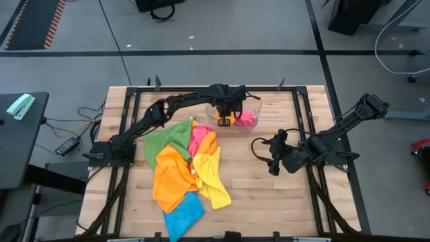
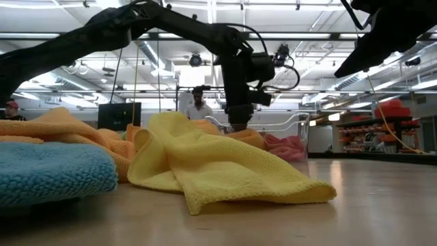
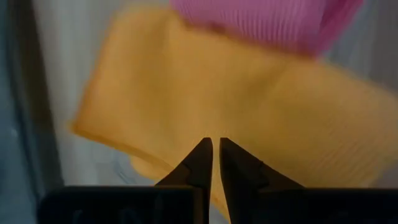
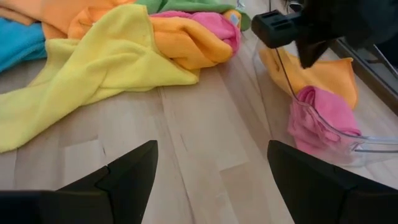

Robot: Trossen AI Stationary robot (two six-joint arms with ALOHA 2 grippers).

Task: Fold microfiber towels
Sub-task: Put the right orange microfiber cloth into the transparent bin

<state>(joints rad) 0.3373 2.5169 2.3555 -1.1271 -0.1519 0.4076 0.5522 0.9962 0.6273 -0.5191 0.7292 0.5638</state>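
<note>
Inside, clear tray [image 1: 254, 111] with orange towel [image 4: 323, 73] and pink towel [image 4: 314, 118], left gripper [image 3: 215, 152] nearly clenched (nothing pinched), right gripper [image 4: 211, 168] spread wide.

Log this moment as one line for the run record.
left gripper: over clear tray, nearly shut above orange towel | right gripper: open, waiting at right | towel pile: unfolded

Grey floor [image 1: 222, 37], bright ceiling lights [image 2: 328, 116] overhead.
</note>
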